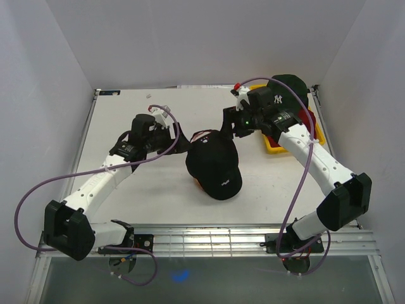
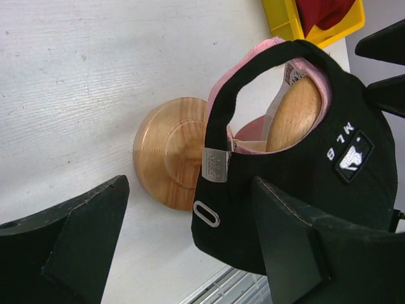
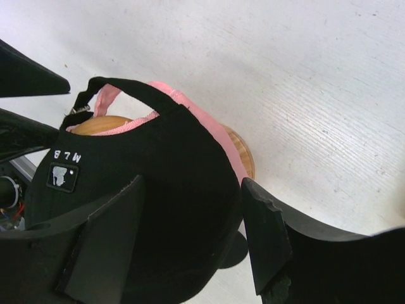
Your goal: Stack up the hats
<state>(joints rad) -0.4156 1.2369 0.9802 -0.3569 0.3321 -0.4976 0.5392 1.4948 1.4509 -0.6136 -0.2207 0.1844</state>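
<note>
1. Top external view: the black cap point(image 1: 215, 166) sits at the middle of the table point(image 1: 145, 196), between the two grippers, with its brim pointing toward the arm bases.
2. It lies over a pink cap point(image 3: 205, 126), whose edge peeks out from under the black fabric. Both are on the wooden stand point(image 2: 168, 158). The stand's round base is flat on the table, and its rounded top shows through the back opening of the caps.
3. The left wrist view shows a small white logo patch point(image 2: 353, 155) and a strap with a metal clasp point(image 2: 215, 166) on the back of the black cap.
4. The left gripper point(image 2: 190, 183) is at the cap's back-left with its jaws wide. One finger point(image 2: 297, 253) is at the black fabric. The other finger point(image 2: 76, 234) stands apart from it, with bare table and the stand's base showing between.
5. The right gripper point(image 3: 193, 182) is at the cap's back-right, its jaws part open and astride the black crown. The fabric fills the gap between the fingers, and I cannot tell whether they press on it.
6. A dark green cap point(image 1: 288, 85) with a white logo lies near the far right corner, partly hidden by the right arm.
7. Beside it, a yellow bin point(image 1: 276, 147) holds a red cap point(image 2: 323, 12).
</note>
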